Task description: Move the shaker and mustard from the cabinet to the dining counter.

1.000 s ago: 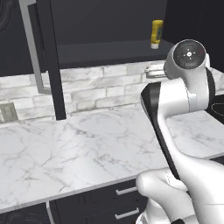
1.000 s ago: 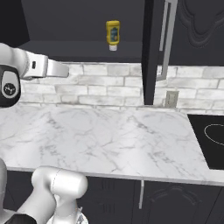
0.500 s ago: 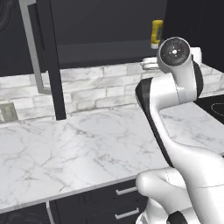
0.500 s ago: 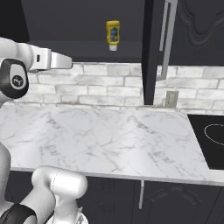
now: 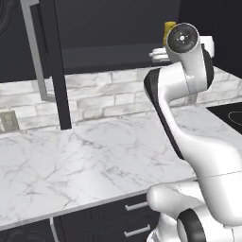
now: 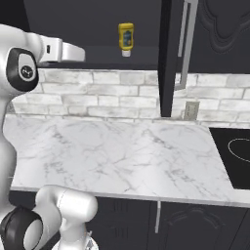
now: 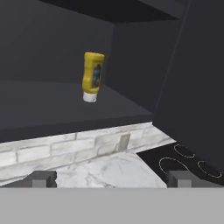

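mustard (image 7: 93, 75): a dull yellow squeeze bottle with a dark label, standing cap-down on the lower shelf of the open cabinet; in the right base view it sits well left of the open door, and in the left base view only a narrow strip of its left side peeks out behind the arm's upper joint
cabinet (image 7: 52, 105): black upper wall unit, doors swung open; the inside is dark, so the back wall and shelf edges are hard to tell apart; the upper shelf is cut off by the top of the hand view
cabinet door (image 6: 168, 53): seen edge-on in the right base view, with a long silver bar handle beside it; its top runs out of the picture
gripper (image 7: 113, 178): both dark finger tips show at the bottom of the hand view, set far apart with nothing between them; it holds nothing and stands well short of the mustard, aimed toward the shelf
arm (image 5: 189, 94): in the left base view it rises from the lower right and its round joint covers most of the shelf area behind it; in the right base view the forearm reaches in from the left at shelf height, and the hand's far end stands out clearly against the dark cabinet
worktop (image 6: 122, 156): white grey-veined marble under the cabinet, backed by pale brick
wall socket (image 6: 191, 110): on the brick, just right of the open door
hob (image 6: 237, 156): dark panel with ring marks at the right end of the worktop, cut off by the picture edge
drawers (image 5: 127, 222): dark fronts with short handles below the worktop, partly hidden by the robot's base
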